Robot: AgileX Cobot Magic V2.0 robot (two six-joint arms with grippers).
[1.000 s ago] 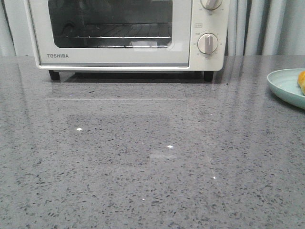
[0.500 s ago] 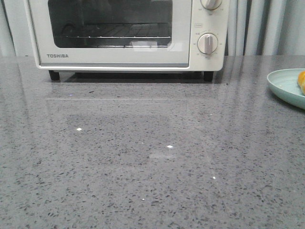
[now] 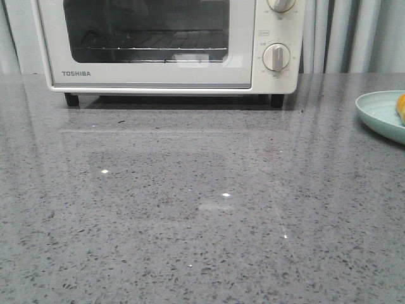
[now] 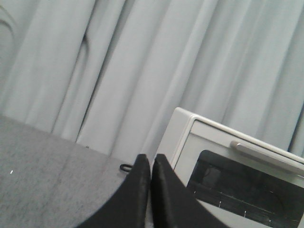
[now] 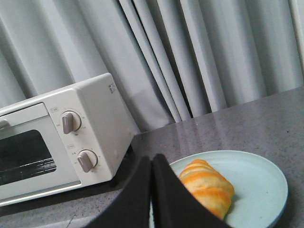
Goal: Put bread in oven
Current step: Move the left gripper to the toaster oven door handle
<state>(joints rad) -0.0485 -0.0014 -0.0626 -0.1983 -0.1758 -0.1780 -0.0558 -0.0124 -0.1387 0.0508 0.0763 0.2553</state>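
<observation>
The cream-white TOSHIBA oven (image 3: 164, 47) stands at the back of the grey table with its glass door closed. It also shows in the left wrist view (image 4: 237, 166) and the right wrist view (image 5: 57, 147). The bread (image 5: 206, 187), a golden-orange striped roll, lies on a pale blue plate (image 5: 259, 190); in the front view only its tip (image 3: 400, 107) shows at the right edge, on the plate (image 3: 380, 114). My left gripper (image 4: 151, 159) is shut and empty, left of the oven. My right gripper (image 5: 152, 159) is shut and empty, just short of the plate. Neither gripper shows in the front view.
Grey-white curtains (image 5: 190, 57) hang behind the table. The oven has two round knobs (image 3: 276, 57) on its right side and black feet (image 3: 72, 99). A small dark cable loop (image 4: 125, 167) lies on the table behind the oven's left side.
</observation>
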